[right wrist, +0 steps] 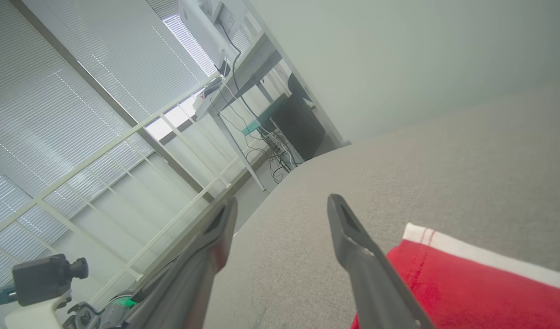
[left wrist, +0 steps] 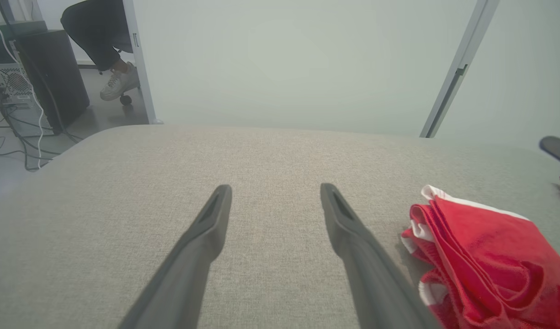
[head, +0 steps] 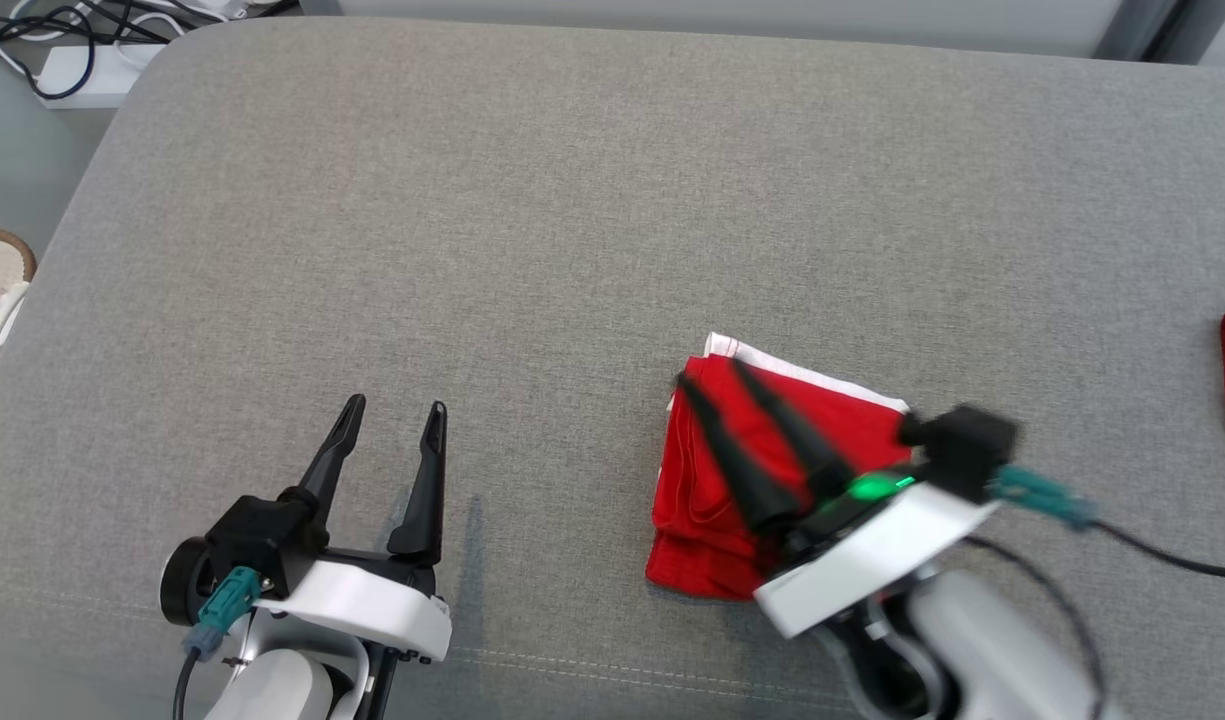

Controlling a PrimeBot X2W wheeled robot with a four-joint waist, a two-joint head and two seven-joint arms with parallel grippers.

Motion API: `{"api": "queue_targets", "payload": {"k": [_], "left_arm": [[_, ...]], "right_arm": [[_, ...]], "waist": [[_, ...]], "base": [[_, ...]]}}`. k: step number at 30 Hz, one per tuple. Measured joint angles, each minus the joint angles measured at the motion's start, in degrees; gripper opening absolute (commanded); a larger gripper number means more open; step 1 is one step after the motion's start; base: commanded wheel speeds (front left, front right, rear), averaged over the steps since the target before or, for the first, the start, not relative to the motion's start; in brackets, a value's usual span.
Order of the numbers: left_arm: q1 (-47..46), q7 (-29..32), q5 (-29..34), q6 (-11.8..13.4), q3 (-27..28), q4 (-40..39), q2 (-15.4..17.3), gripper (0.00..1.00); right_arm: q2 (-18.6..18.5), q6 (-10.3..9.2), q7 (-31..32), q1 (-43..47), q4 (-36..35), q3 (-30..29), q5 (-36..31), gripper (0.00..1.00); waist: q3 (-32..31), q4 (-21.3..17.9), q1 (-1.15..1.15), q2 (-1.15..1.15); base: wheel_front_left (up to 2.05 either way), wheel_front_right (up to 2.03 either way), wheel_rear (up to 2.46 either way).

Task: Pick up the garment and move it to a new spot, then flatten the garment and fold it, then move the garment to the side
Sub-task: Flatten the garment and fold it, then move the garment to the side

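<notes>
The folded red garment (head: 694,520) is lying on the grey bench (head: 572,200); the right gripper (head: 712,373) is poised over it, fingers spread, pinching nothing; the left gripper (head: 395,405) is idling well apart, fingers spread.

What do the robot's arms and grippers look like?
Both the left gripper and right gripper have two long, tapered dark fingers on a black mount, a glossy white wrist housing, and a teal connector with a black cable. A green light glows on the right wrist.
</notes>
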Motion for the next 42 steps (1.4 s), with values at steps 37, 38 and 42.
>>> {"api": "queue_targets", "payload": {"k": [37,38,42], "left_arm": [[5.3,0.0,-0.1,2.6,3.5,-1.5,3.9,1.0],[5.4,0.0,-0.1,2.6,3.6,-1.7,3.9,1.0],[5.4,0.0,-0.1,3.0,3.7,-2.3,3.9,1.0]], "right_arm": [[-4.5,0.0,-3.3,22.7,-3.1,-34.3,-31.8,1.0],[-4.5,0.0,-3.3,22.7,-3.0,-34.3,-31.8,1.0],[-4.5,0.0,-3.3,22.7,-2.2,-34.2,-31.4,1.0]], "waist": [[-6.1,-4.5,0.0,0.0],[-6.2,-4.4,0.0,0.0],[-6.3,-3.9,0.0,0.0]], "base": [[0.0,0.0,0.0],[0.0,0.0,0.0],[0.0,0.0,0.0]]}}
